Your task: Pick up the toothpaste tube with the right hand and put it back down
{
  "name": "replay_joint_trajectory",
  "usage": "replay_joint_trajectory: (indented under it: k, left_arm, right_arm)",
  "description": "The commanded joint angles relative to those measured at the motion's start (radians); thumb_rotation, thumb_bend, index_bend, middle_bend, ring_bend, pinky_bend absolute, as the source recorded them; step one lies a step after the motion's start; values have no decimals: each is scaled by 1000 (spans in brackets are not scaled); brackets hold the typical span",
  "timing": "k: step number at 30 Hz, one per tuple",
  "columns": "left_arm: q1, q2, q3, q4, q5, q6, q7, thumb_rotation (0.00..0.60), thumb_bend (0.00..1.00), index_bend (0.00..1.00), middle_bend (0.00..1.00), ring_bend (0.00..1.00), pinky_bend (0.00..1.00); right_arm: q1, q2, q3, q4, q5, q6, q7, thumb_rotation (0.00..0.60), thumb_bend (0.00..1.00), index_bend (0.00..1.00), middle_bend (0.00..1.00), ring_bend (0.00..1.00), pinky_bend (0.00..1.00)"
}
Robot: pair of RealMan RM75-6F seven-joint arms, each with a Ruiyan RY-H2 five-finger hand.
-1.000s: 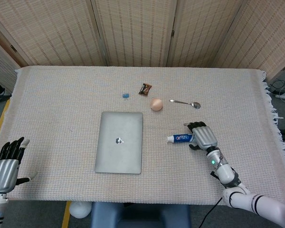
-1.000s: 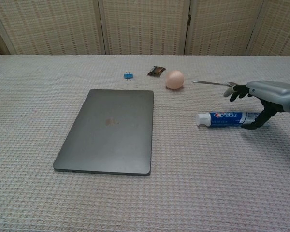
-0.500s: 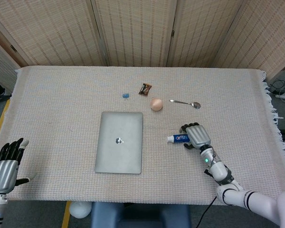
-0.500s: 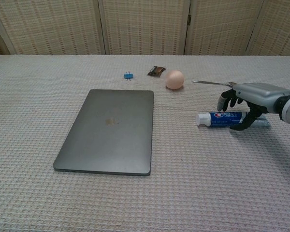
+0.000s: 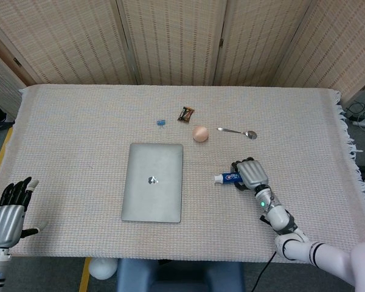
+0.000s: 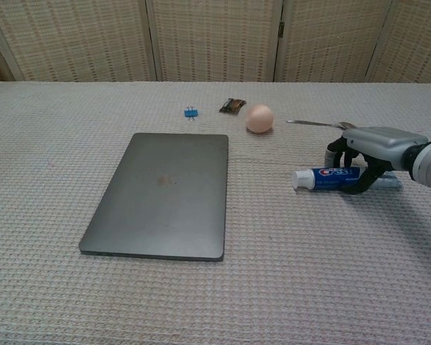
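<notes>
The blue and white toothpaste tube [image 5: 226, 177] [image 6: 329, 177] lies on the woven tablecloth, right of centre, with its white cap pointing left. My right hand [image 5: 250, 174] [image 6: 373, 144] sits over the tube's tail half. Its fingers curl down the far side and the thumb presses the near side, so it grips the tube where it lies. My left hand [image 5: 6, 216] shows only in the head view, at the table's near left edge, holding nothing, with its fingers apart.
A closed grey laptop [image 5: 152, 181] [image 6: 165, 192] lies left of the tube. Behind the tube are an egg [image 5: 200, 134] [image 6: 259, 118], a spoon [image 5: 237, 131] [image 6: 312, 123], a brown snack wrapper [image 5: 185, 114] and a small blue clip [image 5: 161, 122].
My right hand slid left along the tube and came down over it, and its fingers curled in around it. The tube stayed in place and the left hand did not move.
</notes>
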Motion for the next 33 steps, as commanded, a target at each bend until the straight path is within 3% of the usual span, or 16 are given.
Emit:
replay_joint_trajectory:
  k: [1,8,16,26,33]
  left_arm:
    - [-1,0,0,0,2,0,-1,600,178,0,50,66,0]
    - [-14,0,-2,-15,25,-1,-6,600,178,0,50,67,0]
    - [-75,-3,-42,-54,71,-12,-53,600,178,0,50,70,0]
    - [-205,-51,-124,-97,78,-87,-177,600,178,0,50,81,0]
    - [-280,-105,-147,-130,59,-154,-191,600,178,0,44,69,3]
  right_arm:
    - [5,5,4,-6,8,-12,12,600,494,494,477,423,294]
    - [15,45,5,-62,2,-29,28,600,679,603,567,594,469]
    - [46,156,24,-251,-28,-38,25,600,788,628,596,631,502]
    - [179,322,99,-540,74,-122,-74,600,800,628,596,634,514]
    - [300,357,124,-622,227,-151,-143,600,800,628,596,650,514]
